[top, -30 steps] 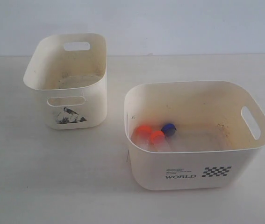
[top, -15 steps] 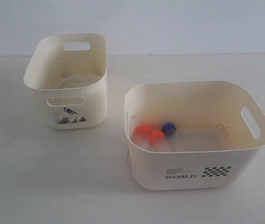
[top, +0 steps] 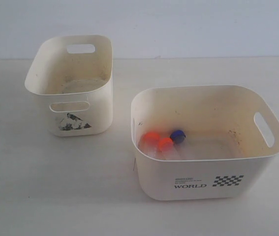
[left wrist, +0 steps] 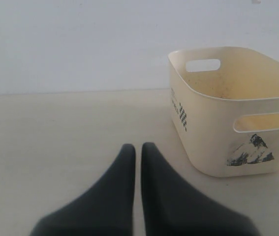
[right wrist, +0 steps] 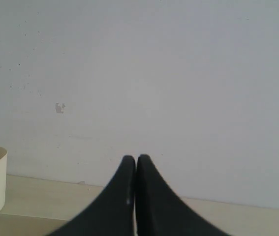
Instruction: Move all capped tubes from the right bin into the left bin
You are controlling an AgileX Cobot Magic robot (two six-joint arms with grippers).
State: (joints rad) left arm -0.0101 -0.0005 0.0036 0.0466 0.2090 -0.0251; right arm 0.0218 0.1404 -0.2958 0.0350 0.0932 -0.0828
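Black left gripper and right gripper both pinched closed, empty; small clear capped tubes huddle in wide cream plastic bin; grabbing one may snag neighbours.

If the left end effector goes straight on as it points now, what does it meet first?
Likely only the far wall: the left end effector points along bare table, and the left bin stands aside of that line. Depth is unclear.
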